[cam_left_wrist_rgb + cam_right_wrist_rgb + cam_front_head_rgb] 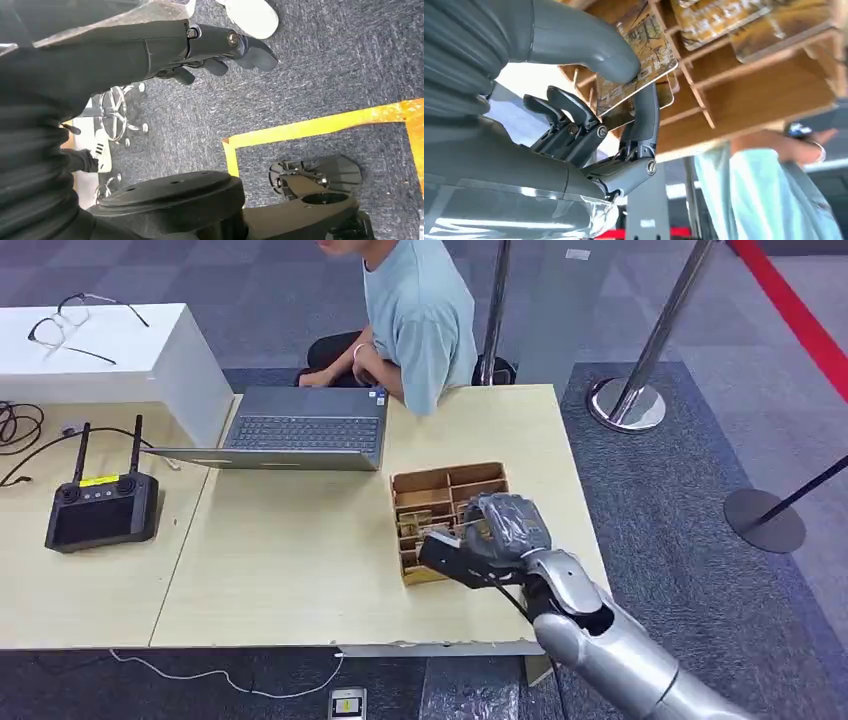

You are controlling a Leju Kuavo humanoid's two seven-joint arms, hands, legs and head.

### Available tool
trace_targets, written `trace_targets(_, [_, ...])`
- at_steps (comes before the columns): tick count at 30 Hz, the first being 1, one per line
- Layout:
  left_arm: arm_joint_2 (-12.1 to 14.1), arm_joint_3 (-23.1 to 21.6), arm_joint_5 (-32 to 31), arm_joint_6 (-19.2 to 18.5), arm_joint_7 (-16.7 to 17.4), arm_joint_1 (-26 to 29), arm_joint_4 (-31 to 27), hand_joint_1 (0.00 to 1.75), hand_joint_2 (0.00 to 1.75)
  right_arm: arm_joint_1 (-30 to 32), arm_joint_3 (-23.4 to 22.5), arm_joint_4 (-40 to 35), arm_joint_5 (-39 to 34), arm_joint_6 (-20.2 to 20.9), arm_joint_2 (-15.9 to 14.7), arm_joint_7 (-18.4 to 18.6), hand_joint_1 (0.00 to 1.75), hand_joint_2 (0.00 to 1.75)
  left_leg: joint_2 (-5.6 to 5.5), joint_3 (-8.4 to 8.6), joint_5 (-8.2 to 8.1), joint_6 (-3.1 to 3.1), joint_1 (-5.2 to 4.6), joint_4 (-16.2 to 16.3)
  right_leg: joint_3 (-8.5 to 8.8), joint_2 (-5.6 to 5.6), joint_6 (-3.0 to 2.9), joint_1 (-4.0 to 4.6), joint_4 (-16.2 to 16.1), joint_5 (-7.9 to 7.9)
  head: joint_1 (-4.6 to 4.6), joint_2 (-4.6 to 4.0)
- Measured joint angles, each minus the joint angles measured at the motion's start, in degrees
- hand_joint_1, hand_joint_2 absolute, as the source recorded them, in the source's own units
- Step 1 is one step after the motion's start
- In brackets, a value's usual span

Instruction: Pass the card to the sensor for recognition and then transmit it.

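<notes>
Right now we are pinching the card (636, 60) between thumb and finger of our right hand (487, 540), over the wooden divider box (440, 485).

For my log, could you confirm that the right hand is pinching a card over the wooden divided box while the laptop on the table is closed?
Not quite: the laptop is open, per the head view. The right hand does pinch a card over the wooden box.
</notes>
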Motion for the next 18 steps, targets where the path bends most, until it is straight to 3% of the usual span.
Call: trace_targets(18, [0.00,0.00,0.15,0.00,-0.68,0.01,0.00,0.00,1.75,-2.69,0.52,-3.65,-0.42,1.09,0.61,0.20,1.75,1.75,-0.01,-0.02,0.00,0.00,0.00,0.01,0.00,0.00,0.00,0.00,0.00,0.00,0.02,0.00])
